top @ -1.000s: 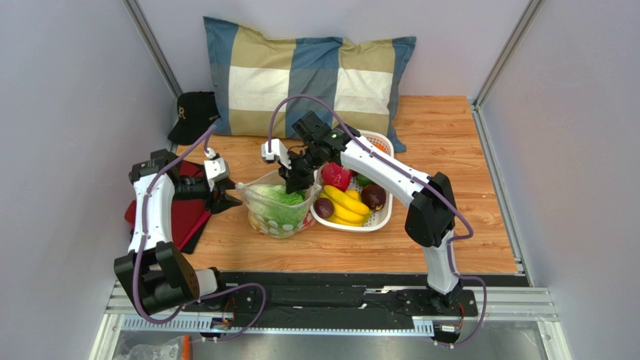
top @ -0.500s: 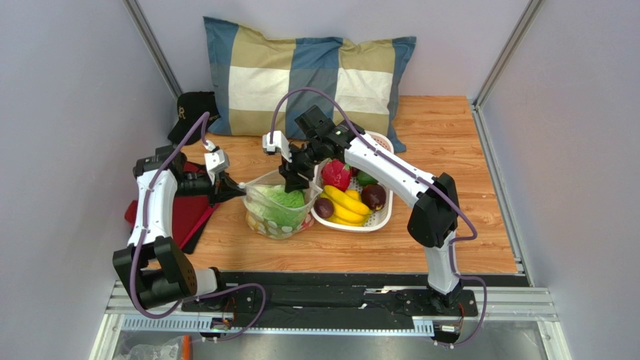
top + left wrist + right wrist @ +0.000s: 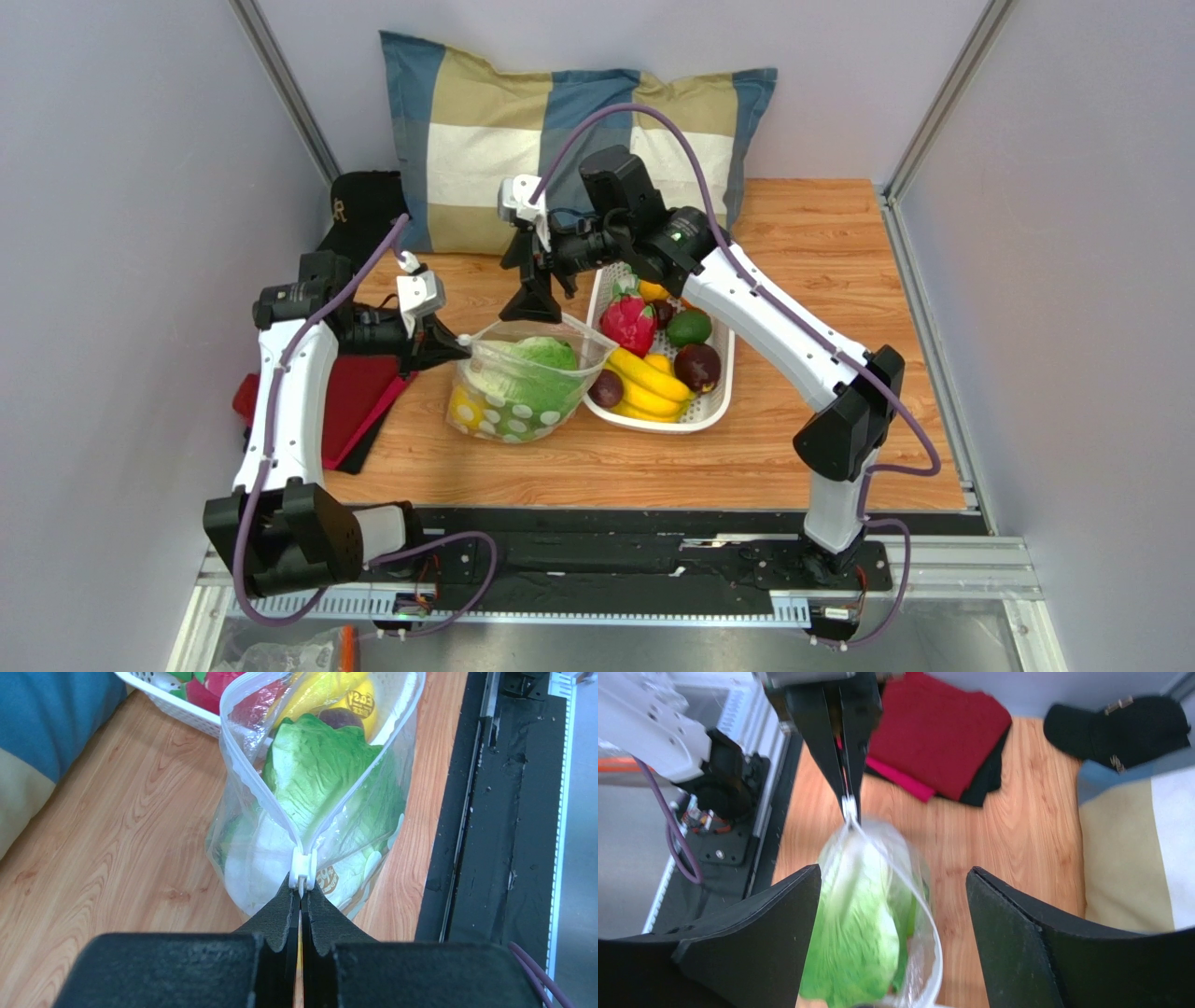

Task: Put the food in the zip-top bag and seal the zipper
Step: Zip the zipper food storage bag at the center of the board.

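Zip-top bag (image 3: pixel 526 389), likely soft and floppy, is sagging beside the basket (image 3: pixel 710 406); left gripper (image 3: pixel 300 886) is clenching its zipper (image 3: pixel 258 791) end, right gripper (image 3: pixel 891 882) gaping.

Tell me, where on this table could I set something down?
Bare wood lies right of the white basket up to the wall, and in the strip between the zip-top bag and the black rail. Crowded: red cloth and cap at left, pillow behind.
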Tool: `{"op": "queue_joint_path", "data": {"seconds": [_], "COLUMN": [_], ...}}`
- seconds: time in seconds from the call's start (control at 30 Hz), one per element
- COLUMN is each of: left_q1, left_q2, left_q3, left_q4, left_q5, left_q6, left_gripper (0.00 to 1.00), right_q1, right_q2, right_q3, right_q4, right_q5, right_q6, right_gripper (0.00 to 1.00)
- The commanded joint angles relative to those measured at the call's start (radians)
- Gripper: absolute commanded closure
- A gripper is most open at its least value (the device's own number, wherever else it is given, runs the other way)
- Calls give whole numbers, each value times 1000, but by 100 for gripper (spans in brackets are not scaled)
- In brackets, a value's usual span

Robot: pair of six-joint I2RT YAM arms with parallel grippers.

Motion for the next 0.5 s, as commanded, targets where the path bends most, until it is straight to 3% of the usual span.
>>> {"op": "queue_joint_path", "data": {"seconds": [0.0,0.33,0.47], "left_q1": [-29,-70,-72], "left_q2": [-41,-58,-59], "left_q3": [44,55,58], "left_q4": [24,39,41], "left_q5": [32,13,13], "left_q6": [-44,-79,-84], "left_gripper": [100,100,100], "right_q1": [40,86,96], "right_q2": [10,61,61], "right_q3": [-14,-21,-55], "right_q4": [179,224,196], "right_q5": [-64,-93,-90], "right_q6": [88,46,17], "right_gripper": [23,47,48]}}
